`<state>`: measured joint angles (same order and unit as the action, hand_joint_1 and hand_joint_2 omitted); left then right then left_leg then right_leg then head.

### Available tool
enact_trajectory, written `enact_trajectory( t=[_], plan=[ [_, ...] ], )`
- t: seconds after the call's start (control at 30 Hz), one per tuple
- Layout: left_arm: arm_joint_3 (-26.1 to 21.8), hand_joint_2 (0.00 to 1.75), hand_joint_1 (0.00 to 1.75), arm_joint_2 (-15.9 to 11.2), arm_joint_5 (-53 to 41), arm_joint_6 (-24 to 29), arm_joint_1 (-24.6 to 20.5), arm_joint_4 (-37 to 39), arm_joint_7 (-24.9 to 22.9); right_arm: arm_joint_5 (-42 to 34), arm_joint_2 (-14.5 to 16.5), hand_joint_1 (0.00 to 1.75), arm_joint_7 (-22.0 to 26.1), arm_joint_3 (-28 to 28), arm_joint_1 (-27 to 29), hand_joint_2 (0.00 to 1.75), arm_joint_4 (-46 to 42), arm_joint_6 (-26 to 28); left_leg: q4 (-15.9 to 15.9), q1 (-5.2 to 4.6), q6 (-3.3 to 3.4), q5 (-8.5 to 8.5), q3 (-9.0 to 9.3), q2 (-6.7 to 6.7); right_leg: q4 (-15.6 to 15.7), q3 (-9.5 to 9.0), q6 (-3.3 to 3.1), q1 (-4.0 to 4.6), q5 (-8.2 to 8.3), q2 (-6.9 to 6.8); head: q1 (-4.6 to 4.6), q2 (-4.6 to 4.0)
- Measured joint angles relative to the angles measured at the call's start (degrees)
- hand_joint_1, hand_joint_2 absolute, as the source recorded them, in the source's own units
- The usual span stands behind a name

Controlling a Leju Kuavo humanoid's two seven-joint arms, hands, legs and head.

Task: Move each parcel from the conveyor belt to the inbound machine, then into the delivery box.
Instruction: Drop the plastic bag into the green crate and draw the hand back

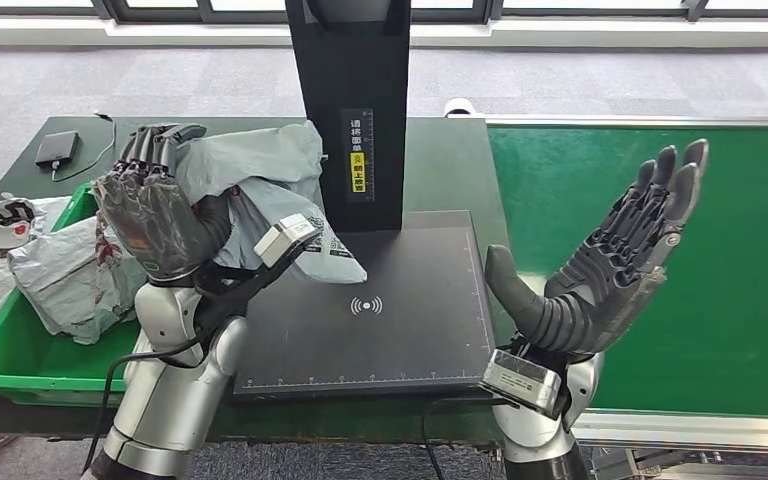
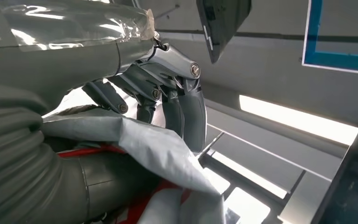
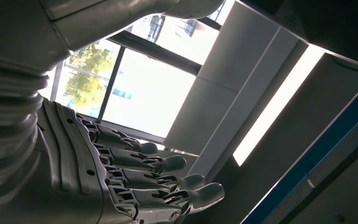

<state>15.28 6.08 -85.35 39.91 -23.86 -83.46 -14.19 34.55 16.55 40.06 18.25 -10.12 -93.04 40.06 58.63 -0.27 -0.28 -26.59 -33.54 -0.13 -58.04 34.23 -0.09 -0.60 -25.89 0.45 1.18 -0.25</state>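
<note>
Grey carpet and a window line back a dark green counter [image 1: 440, 165] that carries the whole station. At far left sits a green delivery box [image 1: 20, 350] with grey parcels [image 1: 60, 275] already inside; a small black device [image 1: 57, 148] lies on the counter behind it.

Next, the left robot hand [image 1: 155, 215] is raised between the box and the inbound machine, gripping a grey poly-bag parcel [image 1: 260, 175]. The left wrist view shows its fingers [image 2: 186, 112] curled over the bag's film [image 2: 140, 144]. The parcel hangs partly over the machine's black scan plate [image 1: 380, 320] and close to its upright post [image 1: 355, 110]; whether it touches either cannot be determined.

At right, the right robot hand [image 1: 610, 270] is open, palm up, fingers spread, holding nothing, above the edge of the green conveyor belt [image 1: 660, 200].

Assessment: the parcel appears to be at the machine stage, with transfer to the box outstanding.

Risks:
- The bag is slack and slippery; a grip on loose film alone could let it slide out mid-transfer.
- The trailing corner could snag on the post or drag across the plate.
- A short swing could drop it on the box rim rather than inside.
</note>
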Motion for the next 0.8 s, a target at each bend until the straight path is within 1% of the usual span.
enact_trajectory(
  t=[0.1,0.17,0.23,0.3,0.53,0.6,0.67,0.73,0.8],
  plan=[
    [-2.1,1.75,1.75,-0.6,0.1,-0.2,-2.8,2.8,1.9,-0.4,0.0,0.00,0.0,0.0,0.0,1.75,-0.3,0.0,0.0,0.00,0.00,0.00,-0.01,-0.01,0.0,0.00,0.00,0.00,0.01,-0.01,0.01,-0.01],
    [-5.3,1.75,1.75,-0.6,0.1,-0.1,-5.3,6.8,3.8,-0.5,0.0,0.00,0.0,0.0,0.1,1.75,-0.4,0.0,0.0,0.00,-0.03,0.03,0.02,0.07,0.0,0.02,-0.05,0.01,0.06,0.06,0.01,0.00],
    [-8.5,1.75,1.75,-0.7,0.1,-0.1,-7.4,10.4,4.3,-0.5,-0.1,0.00,0.0,0.0,0.2,1.75,-0.4,0.0,0.0,0.02,-0.08,0.06,0.03,0.21,0.0,0.08,-0.12,0.03,0.14,0.18,-0.01,0.00],
    [-10.6,1.75,1.75,-0.7,0.0,-0.1,-8.8,13.0,4.6,-0.5,-0.1,0.00,0.0,0.0,0.4,1.75,-0.4,0.0,0.0,0.04,-0.10,0.07,0.02,0.28,0.0,0.11,-0.14,0.05,0.17,0.24,-0.01,0.00],
    [-13.7,1.75,1.75,-0.7,0.0,-0.1,-10.9,17.4,4.8,-0.7,-0.1,0.00,0.0,0.0,0.5,1.75,-0.5,0.0,0.0,0.04,-0.11,0.08,-0.04,0.29,0.0,0.14,-0.14,0.06,0.17,0.24,0.00,0.00],
    [-15.6,1.75,1.75,-1.1,0.0,0.0,-12.4,19.3,4.5,-1.7,-0.2,0.00,0.0,0.0,0.5,1.75,-0.4,0.0,0.0,0.05,-0.11,0.08,-0.10,0.26,0.0,0.15,-0.14,0.06,0.17,0.23,0.01,0.01],
    [-19.8,1.75,1.75,-2.0,0.1,0.0,-15.2,22.7,5.7,-2.9,-0.4,0.00,0.0,0.0,0.9,1.75,-0.4,0.0,0.0,0.07,-0.11,0.08,-0.11,0.32,0.0,0.17,-0.16,0.07,0.19,0.30,0.01,0.00],
    [-25.2,1.75,1.75,-2.9,0.2,0.0,-17.9,26.6,8.6,-3.4,-0.5,0.00,0.0,0.0,1.4,1.75,-0.4,0.0,0.0,0.07,-0.13,0.08,-0.08,0.46,0.0,0.21,-0.20,0.08,0.22,0.44,-0.01,0.00],
    [-30.4,1.75,1.75,-3.4,0.2,0.0,-19.6,29.9,10.6,-3.4,-0.6,0.00,0.0,0.0,1.8,1.75,-0.4,0.0,0.0,0.09,-0.16,0.10,-0.06,0.50,-0.1,0.24,-0.22,0.10,0.23,0.50,-0.02,0.01]
  ],
)
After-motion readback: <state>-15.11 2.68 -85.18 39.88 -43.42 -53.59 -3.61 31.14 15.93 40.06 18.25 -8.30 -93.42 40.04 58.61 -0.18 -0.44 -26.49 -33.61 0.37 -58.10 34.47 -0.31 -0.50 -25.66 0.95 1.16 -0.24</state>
